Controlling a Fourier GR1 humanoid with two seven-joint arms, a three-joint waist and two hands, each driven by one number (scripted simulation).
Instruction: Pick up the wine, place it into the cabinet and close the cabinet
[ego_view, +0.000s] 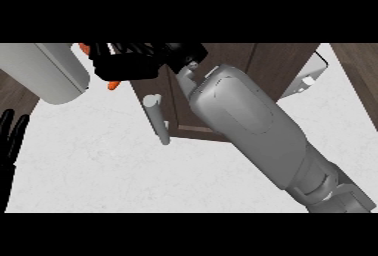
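Your right forearm fills the near view, reaching far to the cabinet; right hand curled, contents unclear. Wine not visible. Door handle shows; closing looks outstanding. Left hand rests open, left edge.

**Camera arrangement: single head view**

One view was supplied, taken from the robot's head and directed steeply downward at the white counter. It faced forward onto the brown cabinet, whose door handle stood near the frame centre. The view was unmirrored: the right forearm entered from the lower right corner and ran diagonally up to the right hand at the top edge, while the left hand showed at the left edge. The camera sat close, so the forearm filled much of the frame and hid part of the cabinet. No second view was available, so no shared region could be stated.
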